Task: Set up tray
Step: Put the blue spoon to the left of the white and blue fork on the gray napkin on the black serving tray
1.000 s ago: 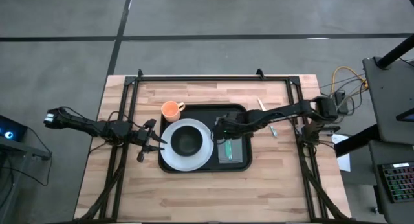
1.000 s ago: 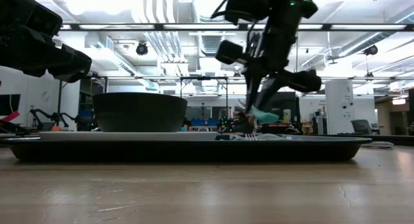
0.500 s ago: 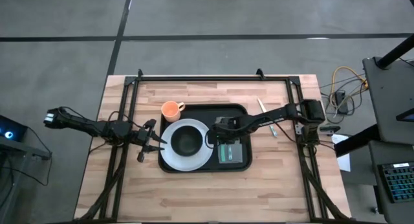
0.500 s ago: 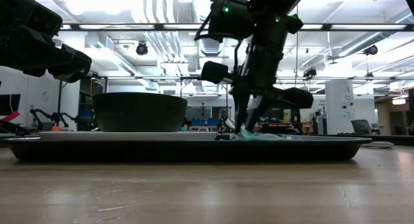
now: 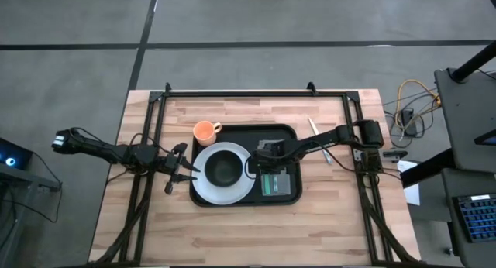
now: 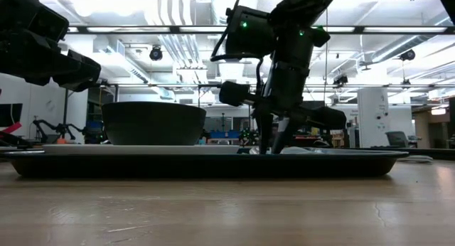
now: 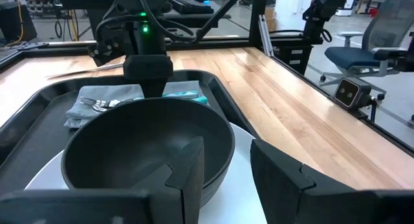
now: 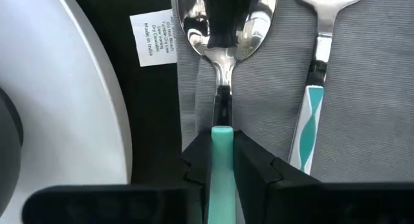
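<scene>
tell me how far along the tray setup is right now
Mostly done: the tray holds the white plate with the black bowl, plus a grey napkin carrying a fork. In hand: the right claw is shut on a teal-handled spoon, laying it beside the fork. Left: releasing it; the orange cup sits off the tray. The left claw waits open near the plate.

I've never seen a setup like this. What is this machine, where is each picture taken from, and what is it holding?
It is a robot with two dark arms at a wooden table. One camera looks straight down, one sits at table height, and one rides on each wrist. On the table lies a black tray carrying a white plate with a dark bowl, and a grey napkin with a fork. An orange cup stands beside the tray. The right gripper pinches a teal-handled spoon on the napkin. The left gripper waits open near the bowl.
</scene>
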Controlling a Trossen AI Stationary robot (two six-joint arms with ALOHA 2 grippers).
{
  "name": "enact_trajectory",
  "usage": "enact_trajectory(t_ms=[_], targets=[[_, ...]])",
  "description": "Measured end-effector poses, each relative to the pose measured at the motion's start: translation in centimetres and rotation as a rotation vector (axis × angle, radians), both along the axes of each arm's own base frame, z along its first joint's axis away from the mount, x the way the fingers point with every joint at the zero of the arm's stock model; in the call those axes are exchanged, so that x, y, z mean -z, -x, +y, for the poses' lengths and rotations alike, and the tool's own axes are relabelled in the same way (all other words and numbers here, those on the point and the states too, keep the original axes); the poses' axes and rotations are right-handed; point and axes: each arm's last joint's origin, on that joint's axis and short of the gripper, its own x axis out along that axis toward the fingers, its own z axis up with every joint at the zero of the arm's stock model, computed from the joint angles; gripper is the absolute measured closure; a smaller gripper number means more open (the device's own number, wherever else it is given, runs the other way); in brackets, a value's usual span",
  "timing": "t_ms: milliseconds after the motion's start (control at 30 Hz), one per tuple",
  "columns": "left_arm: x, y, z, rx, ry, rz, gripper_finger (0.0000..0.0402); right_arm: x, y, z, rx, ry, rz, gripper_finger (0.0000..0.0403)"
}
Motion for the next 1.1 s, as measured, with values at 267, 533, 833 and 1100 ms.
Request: enact_trajectory(t_ms=[267, 533, 833, 1100], targets=[[0.0, 0.0, 0.0, 0.000, 0.000, 0.000, 0.0293, -0.6, 0.2, -0.1, 0.007, 0.031, -0.012, 0.0360], [0.0, 0.0, 0.0, 0.000, 0.000, 0.000, 0.0293, -0.8, 0.2, -0.1, -0.022, 0.012, -0.013, 0.0317], [0.0, 0.0, 0.0, 0.000, 0.000, 0.000, 0.0293, -0.9, 0.2, -0.6, -0.033, 0.013, -0.016, 0.0257], [0.0, 0.0, 0.0, 0.000, 0.000, 0.000, 0.0293, -2.1, -0.7, -1.0, -0.055, 0.030, -0.057, 0.0243]])
